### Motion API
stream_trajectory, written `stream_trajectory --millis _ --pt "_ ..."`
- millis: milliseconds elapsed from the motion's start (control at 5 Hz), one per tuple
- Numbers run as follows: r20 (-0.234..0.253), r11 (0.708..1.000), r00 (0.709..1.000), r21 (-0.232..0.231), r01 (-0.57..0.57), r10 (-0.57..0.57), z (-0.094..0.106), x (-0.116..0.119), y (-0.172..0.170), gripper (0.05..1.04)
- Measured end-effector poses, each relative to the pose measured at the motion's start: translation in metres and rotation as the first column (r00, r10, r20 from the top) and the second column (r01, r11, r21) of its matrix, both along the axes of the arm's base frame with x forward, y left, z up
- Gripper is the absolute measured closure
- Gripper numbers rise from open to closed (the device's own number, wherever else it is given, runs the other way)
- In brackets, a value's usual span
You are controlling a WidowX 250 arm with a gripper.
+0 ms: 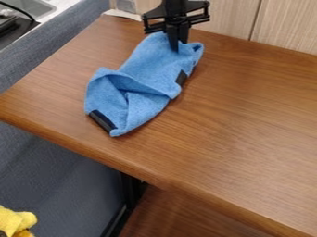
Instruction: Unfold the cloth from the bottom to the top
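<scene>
The gripper (pixel 179 45) hangs from the top edge, its fingers close together and shut on the upper end of the blue cloth (pixel 151 62). The cloth lies bunched in a long strip slanting from upper right to lower left on the wooden table. A fold crosses its middle, and its lower part is creased over itself. One black patch (pixel 102 121) is at the bottom left end, another (pixel 180 77) on the right edge. What lies under the folds is hidden.
The brown table (pixel 241 125) has its front edge running from the left down to the lower right. A pale wooden panel (pixel 285 25) stands behind it. Grey-blue upholstery (pixel 55 157) borders the left side, with a yellow plush thing (pixel 15 221) at the bottom left corner.
</scene>
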State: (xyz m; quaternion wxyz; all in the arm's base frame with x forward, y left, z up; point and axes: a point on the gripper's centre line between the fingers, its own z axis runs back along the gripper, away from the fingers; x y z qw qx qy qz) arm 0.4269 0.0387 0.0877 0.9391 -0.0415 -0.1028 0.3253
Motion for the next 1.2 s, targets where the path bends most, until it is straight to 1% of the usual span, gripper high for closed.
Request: stream_trajectory --millis 200,400,600,800,1000,1200 --pt "-0.023 1.000 1.000 0.024 -0.018 0.019 -0.001 -0.001 0.005 0.846" --pt "-0.023 0.999 1.000 0.032 -0.019 0.019 -0.001 -0.001 0.005 0.579" --pt "-0.027 0.999 0.999 0.037 -0.018 0.019 -0.002 -0.001 0.006 0.271" --pt "-0.033 0.999 0.999 0.037 -0.014 0.015 -0.002 -0.003 0.005 0.075" --pt "-0.049 1.000 0.999 0.028 0.013 -0.012 -0.004 -0.006 0.004 0.075" --pt "-0.011 0.998 0.999 0.045 0.035 -0.034 0.017 -0.007 0.005 0.081"
